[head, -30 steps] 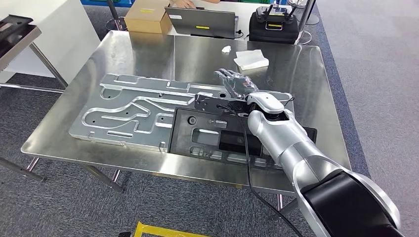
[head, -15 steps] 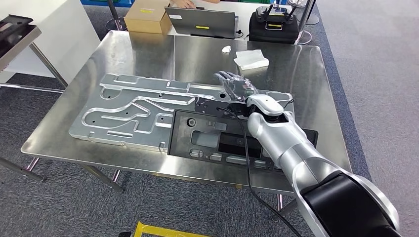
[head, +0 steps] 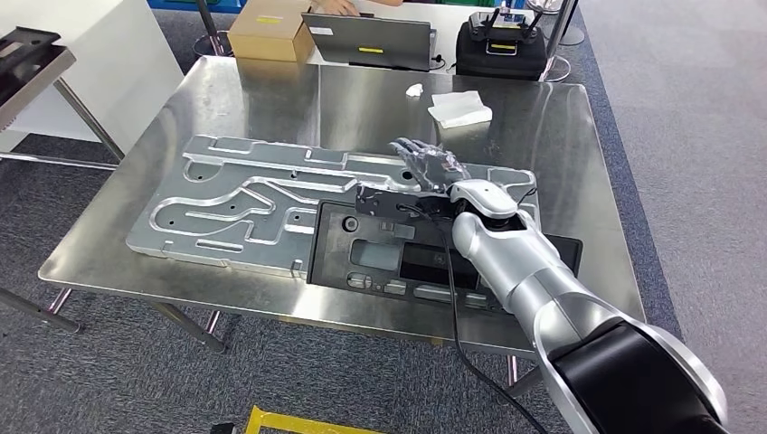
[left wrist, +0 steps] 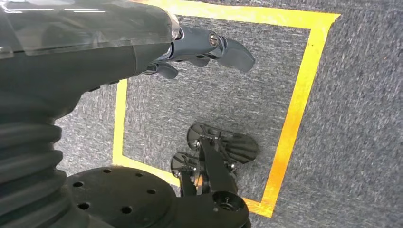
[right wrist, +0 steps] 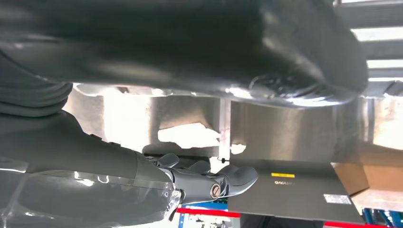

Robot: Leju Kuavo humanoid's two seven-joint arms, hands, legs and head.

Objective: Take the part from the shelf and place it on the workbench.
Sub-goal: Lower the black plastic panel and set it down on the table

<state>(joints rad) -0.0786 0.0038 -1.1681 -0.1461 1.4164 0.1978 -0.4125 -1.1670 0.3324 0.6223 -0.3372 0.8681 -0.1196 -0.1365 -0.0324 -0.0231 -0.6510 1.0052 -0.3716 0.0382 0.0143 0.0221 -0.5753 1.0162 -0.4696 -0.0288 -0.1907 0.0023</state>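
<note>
Robot hand lower; flat black part

counter: brushed silver steel | machined plate: pale silver | part: matte black | right hand: dark grey | carpet: grey-blue fleck | floor tape: yellow | box: brown

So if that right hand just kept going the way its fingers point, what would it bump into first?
Probably the laptop or the brown box: the right hand points up and left over the table toward them, though its height is unclear.
</note>
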